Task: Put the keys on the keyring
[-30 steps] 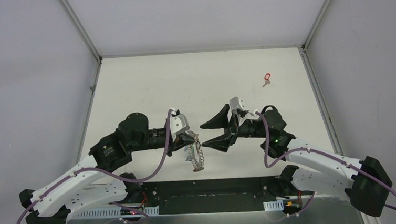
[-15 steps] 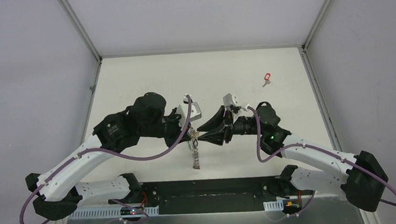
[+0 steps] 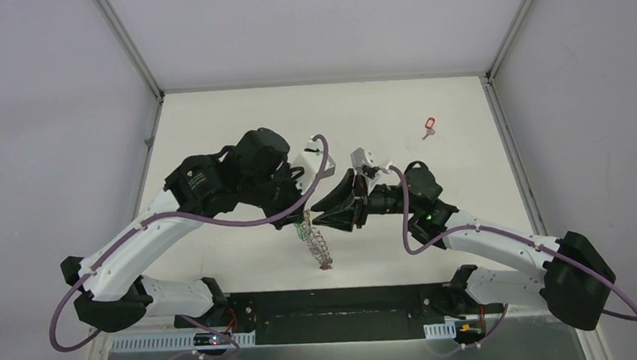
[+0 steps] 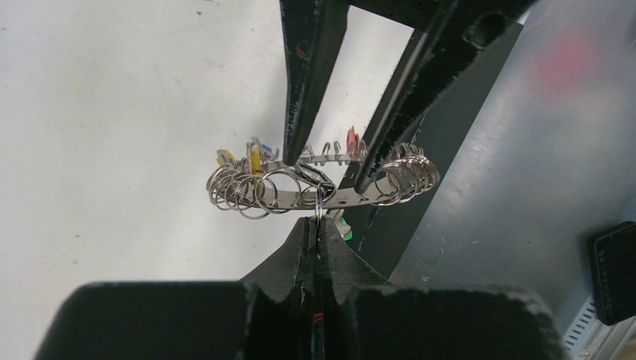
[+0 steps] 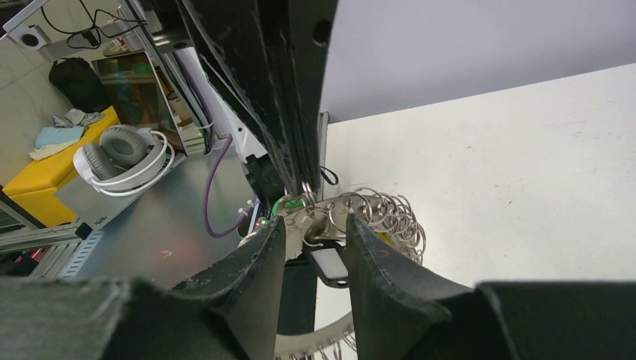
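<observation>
Judging the keyring (image 4: 351, 197) stiff and slippery, we pinch its split ring (image 4: 319, 201) with left gripper (image 4: 318, 227); right gripper (image 5: 315, 223) gapes astride.

From above the keyring (image 3: 316, 244) hangs edge-on, its keys (image 3: 326, 265) too small to tell apart. The right pincer (image 5: 316, 221) hides much of it in its own wrist view. At 2 o'clock a red-tagged key (image 3: 429, 126) is a speck.

The keyring (image 3: 318, 246) dangles below the meeting fingertips of left gripper (image 3: 303, 219) and right gripper (image 3: 315, 217); a red-tagged key (image 3: 429, 126) lies well apart.
</observation>
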`<state>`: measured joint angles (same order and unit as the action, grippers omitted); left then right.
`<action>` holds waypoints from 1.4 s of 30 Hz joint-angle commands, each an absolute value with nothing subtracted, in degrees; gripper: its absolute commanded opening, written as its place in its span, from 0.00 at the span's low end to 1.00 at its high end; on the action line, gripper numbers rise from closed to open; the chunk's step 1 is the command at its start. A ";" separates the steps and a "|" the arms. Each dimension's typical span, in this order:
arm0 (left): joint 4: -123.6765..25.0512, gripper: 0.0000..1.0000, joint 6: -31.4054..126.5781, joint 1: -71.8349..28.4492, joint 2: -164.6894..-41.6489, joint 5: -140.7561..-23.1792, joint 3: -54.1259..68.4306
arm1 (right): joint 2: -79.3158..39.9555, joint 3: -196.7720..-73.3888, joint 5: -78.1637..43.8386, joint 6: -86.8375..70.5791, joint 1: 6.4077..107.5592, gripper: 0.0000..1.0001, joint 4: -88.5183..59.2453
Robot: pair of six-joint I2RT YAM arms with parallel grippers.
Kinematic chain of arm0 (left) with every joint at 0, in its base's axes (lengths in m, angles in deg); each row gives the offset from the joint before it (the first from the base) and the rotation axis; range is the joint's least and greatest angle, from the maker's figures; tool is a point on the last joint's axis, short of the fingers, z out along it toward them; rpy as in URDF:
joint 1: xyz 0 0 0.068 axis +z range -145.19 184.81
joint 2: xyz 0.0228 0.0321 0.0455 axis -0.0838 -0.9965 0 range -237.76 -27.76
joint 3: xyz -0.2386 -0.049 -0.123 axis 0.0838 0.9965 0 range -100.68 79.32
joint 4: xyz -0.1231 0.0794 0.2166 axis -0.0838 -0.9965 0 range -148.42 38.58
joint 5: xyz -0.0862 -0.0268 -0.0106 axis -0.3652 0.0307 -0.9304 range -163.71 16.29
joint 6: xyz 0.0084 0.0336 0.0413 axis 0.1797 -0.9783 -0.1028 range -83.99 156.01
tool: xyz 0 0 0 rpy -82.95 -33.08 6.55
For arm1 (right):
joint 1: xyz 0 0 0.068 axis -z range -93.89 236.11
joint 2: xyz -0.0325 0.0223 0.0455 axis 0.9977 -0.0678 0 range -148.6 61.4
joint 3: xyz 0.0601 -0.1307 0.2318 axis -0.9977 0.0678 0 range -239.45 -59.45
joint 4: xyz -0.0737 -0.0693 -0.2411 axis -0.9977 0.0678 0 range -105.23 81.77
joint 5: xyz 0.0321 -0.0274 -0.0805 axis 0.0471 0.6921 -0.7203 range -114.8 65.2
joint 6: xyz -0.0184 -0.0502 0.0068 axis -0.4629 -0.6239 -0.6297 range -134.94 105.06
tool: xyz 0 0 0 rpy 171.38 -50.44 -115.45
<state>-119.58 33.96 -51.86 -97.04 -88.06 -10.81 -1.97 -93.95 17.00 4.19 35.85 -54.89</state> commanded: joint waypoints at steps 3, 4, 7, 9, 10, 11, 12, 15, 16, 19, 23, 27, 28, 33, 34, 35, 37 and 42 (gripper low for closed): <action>-124.05 0.00 37.61 -52.28 -99.66 -86.21 -16.22 | -3.40 -95.92 16.99 6.50 35.16 0.37 -61.41; -124.10 0.00 37.67 -52.24 -99.79 -86.15 -16.41 | -3.79 -95.92 17.02 6.73 35.06 0.37 -61.86; -124.11 0.00 37.76 -52.30 -99.92 -85.93 -16.86 | -4.82 -95.97 17.21 7.23 34.72 0.37 -62.82; -124.10 0.00 37.83 -52.32 -99.92 -86.04 -17.00 | -5.42 -95.90 17.21 7.69 34.49 0.37 -63.76; -124.07 0.00 37.93 -52.27 -99.94 -86.02 -16.96 | -5.82 -95.92 17.29 7.69 34.32 0.36 -64.17; -124.04 0.00 37.99 -52.27 -100.00 -86.12 -16.92 | -6.20 -95.96 17.34 7.88 34.22 0.35 -64.57; -123.94 0.00 38.07 -52.24 -100.09 -86.32 -16.80 | -6.63 -96.04 17.46 8.12 34.11 0.33 -65.04; -123.77 0.00 38.42 -52.28 -100.42 -87.21 -16.43 | -7.78 -96.39 17.90 8.96 33.86 0.30 -66.69; -123.75 0.00 38.51 -52.28 -100.57 -87.38 -16.28 | -8.20 -96.63 18.10 9.12 33.73 0.27 -67.20; -123.75 0.00 38.64 -52.31 -100.71 -87.58 -15.83 | -8.79 -97.41 19.22 9.27 33.73 0.17 -67.26; -123.58 0.00 38.57 -52.28 -100.59 -87.76 -15.45 | -8.82 -97.43 19.73 9.38 33.60 0.01 -67.26; -123.42 0.00 38.22 -52.28 -100.39 -87.86 -14.87 | -8.27 -97.01 19.53 9.66 33.64 0.08 -67.26; -123.34 0.00 38.16 -52.28 -100.31 -87.86 -14.67 | -8.01 -96.87 19.27 9.60 33.64 0.14 -67.26; -122.56 0.00 38.25 -52.31 -100.10 -88.41 -14.03 | -7.72 -96.73 18.97 9.54 33.64 0.22 -67.02; -122.41 0.00 38.24 -52.32 -100.10 -88.48 -13.98 | -7.82 -96.87 19.21 9.64 33.62 0.21 -67.00; -122.29 0.00 38.29 -52.30 -100.10 -88.55 -13.94 | -8.04 -96.95 19.63 9.62 33.63 0.20 -67.00; -122.21 0.00 38.29 -52.29 -100.04 -88.64 -13.78 | -8.40 -97.27 20.51 9.73 33.62 0.14 -67.00; -121.68 0.00 38.20 -52.32 -99.48 -88.82 -13.13 | -8.93 -97.84 21.77 9.75 33.54 0.00 -67.00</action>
